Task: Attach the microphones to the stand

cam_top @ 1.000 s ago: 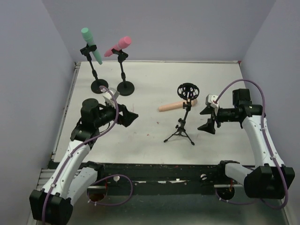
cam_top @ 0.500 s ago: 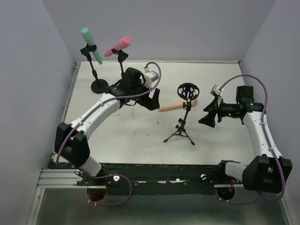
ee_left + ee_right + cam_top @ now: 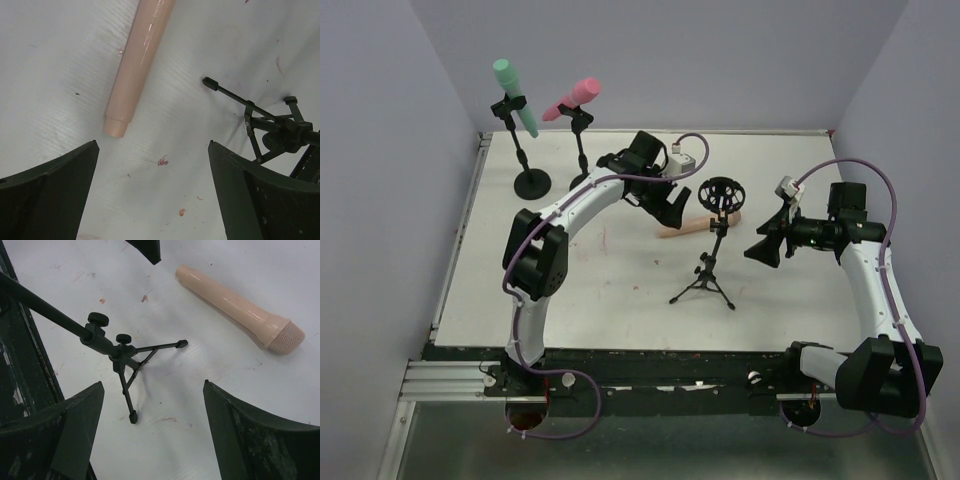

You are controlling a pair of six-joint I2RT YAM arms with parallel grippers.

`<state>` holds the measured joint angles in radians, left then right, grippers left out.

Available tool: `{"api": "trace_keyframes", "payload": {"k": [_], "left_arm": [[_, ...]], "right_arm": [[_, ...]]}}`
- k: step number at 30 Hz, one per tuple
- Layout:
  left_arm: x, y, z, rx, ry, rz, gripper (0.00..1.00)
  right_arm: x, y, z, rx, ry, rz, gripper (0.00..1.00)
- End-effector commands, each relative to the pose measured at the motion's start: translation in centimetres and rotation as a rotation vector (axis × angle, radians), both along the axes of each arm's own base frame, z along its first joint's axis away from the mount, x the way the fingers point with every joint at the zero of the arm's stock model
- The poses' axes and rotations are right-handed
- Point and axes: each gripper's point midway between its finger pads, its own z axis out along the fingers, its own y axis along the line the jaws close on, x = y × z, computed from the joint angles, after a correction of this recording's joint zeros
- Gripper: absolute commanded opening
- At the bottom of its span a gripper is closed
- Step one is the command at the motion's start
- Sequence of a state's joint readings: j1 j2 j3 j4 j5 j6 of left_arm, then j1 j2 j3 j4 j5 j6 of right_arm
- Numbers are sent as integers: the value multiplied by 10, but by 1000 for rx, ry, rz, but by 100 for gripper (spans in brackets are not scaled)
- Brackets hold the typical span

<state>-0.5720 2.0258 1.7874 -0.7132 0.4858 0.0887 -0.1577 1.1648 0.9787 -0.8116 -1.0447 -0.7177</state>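
Note:
The teal-green microphone (image 3: 515,97) and the pink microphone (image 3: 572,99) sit clipped in two round-based stands at the back left. The peach-tan microphone (image 3: 686,226) lies flat on the table behind the black tripod stand (image 3: 710,255) with its empty ring holder (image 3: 722,194). It also shows in the left wrist view (image 3: 138,65) and the right wrist view (image 3: 239,308). My left gripper (image 3: 671,209) is open and empty, hovering just left of the peach-tan microphone's tail. My right gripper (image 3: 762,248) is open and empty, right of the tripod stand (image 3: 117,347).
The two round stand bases (image 3: 532,183) stand at the back left, the pink one's base hidden behind my left arm. Purple walls enclose the white table (image 3: 620,290). A tripod leg (image 3: 235,97) lies close to my left gripper.
My left arm has moved right and down, ending beside the peach-tan microphone. My right gripper has shifted slightly back.

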Motion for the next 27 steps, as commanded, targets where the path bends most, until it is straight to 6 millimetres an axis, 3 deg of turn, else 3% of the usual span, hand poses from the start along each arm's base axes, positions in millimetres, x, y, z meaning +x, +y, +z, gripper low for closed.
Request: {"api": "trace_keyframes", "payload": {"k": [1, 6, 11, 15, 18, 24, 27], "left_arm": [[-6, -32, 5, -69, -33, -161, 97], [4, -40, -3, -47, 4, -126, 87], [8, -33, -14, 9, 29, -75, 84], [2, -25, -8, 24, 22, -50, 84], [-5, -13, 12, 13, -31, -18, 85], [-35, 1, 50, -75, -81, -6, 86], [-57, 17, 72, -113, -117, 29, 87]], "right_arm": [[-3, 4, 5, 43, 4, 13, 88], [-4, 5, 4, 49, 13, 22, 89], [-2, 3, 1, 39, 22, 13, 88], [21, -17, -21, -55, 30, -97, 89], [37, -31, -48, -142, -8, -103, 91], [72, -42, -58, -268, -274, 49, 94], [82, -37, -69, -302, -409, 218, 95]]}}
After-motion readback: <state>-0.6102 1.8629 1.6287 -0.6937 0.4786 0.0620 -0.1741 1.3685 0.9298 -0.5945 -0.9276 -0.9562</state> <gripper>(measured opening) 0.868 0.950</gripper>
